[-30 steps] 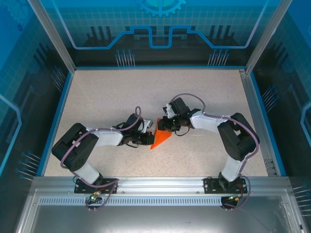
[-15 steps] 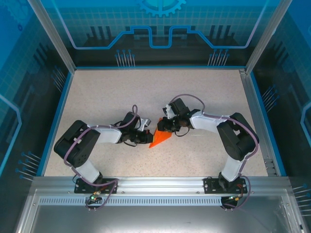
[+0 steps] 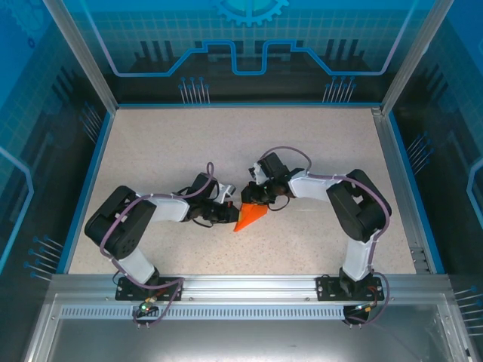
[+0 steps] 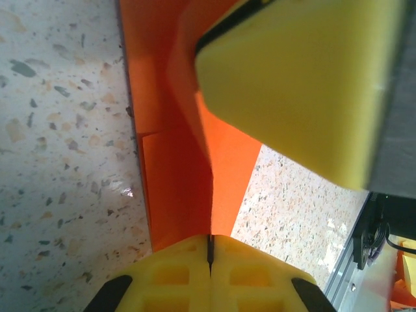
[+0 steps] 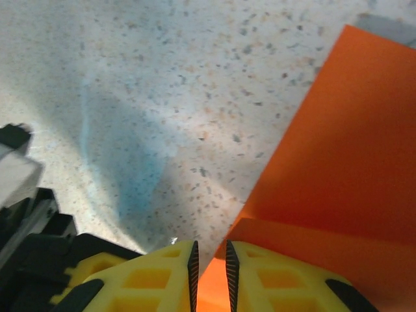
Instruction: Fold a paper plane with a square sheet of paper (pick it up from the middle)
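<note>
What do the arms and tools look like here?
The left arm and right arm match: white link shells, bulky black joint housings, a greyish-purple cable looped along each, and black base plates on an aluminium rail. The left tool and right tool carry yellow pads with a moulded waffle grid and black inner edges.

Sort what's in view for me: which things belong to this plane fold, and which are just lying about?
Part of the job:
- folded bright orange paper sheet, tapering to a point
- left gripper, shut on it
- right gripper, part open at its edge

Just surroundings:
- speckled beige table top
- silver aluminium frame rail
- blue printed enclosure panels
</note>
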Robot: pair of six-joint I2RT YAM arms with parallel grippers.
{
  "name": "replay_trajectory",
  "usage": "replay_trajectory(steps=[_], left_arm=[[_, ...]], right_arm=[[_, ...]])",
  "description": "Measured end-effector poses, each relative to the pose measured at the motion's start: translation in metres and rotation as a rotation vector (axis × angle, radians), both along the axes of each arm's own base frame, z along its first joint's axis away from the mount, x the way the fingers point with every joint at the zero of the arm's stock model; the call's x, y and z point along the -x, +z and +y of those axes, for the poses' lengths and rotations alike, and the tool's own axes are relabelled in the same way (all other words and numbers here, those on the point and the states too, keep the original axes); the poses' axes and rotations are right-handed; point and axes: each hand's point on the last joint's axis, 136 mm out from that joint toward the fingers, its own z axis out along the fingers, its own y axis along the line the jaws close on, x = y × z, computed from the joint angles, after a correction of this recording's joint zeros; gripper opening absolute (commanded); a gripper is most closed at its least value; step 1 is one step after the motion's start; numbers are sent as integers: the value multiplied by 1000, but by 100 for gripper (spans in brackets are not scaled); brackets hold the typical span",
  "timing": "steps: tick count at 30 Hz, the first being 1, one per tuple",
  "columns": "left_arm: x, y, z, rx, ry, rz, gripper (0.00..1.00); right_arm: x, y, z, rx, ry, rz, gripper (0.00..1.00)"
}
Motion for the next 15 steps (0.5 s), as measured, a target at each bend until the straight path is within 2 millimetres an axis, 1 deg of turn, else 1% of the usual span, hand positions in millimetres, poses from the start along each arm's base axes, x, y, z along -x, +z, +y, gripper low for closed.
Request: replay_trajectory(steps=[2,4,7,9,15], left_arm=[[0,0,0,0,0,0,5],[0,0,0,-1,-1,-2,10],[0,-1,0,-4,-2,0,11],[1,-2,1,-6,-7,-3,12],[1,-3,1,-9,-13,-8,7]], right_arm=[[0,-5,-3,19,-8,4,21],[-1,-8,-5,34,-14,5,20],[-1,-10,-6,45,-18,8,20],[-1,-11,-8,54,-23,6,20],[-1,-17,-10,69,-27,15,20]])
